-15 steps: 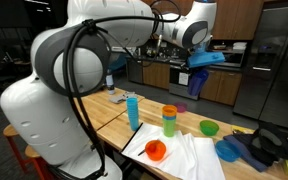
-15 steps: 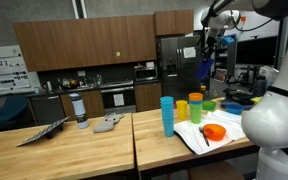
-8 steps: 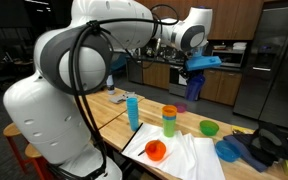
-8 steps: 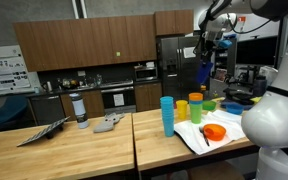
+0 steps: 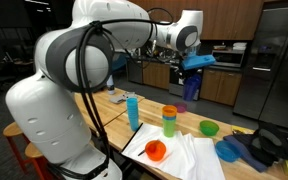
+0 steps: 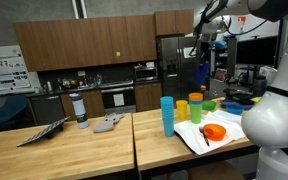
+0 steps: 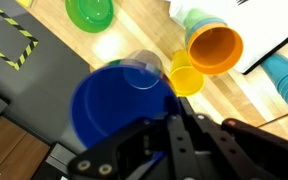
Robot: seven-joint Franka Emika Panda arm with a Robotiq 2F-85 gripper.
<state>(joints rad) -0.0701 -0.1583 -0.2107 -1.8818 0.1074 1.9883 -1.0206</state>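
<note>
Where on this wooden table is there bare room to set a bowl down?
Widest bare wood: the table's near stretch, in front of the grey flat object and beside the blue cup. Crowded: around the stacked cups, the green bowl and the white cloth bearing the orange bowl. The gripper holds a blue cup high above.

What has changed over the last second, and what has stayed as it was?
The pincer, shut on the blue cup high above the table, has drifted slightly leftward in an exterior view, carrying the cup with it. Nothing was taken hold of or let go. The stacked cups, orange bowl and green bowl stayed put.
</note>
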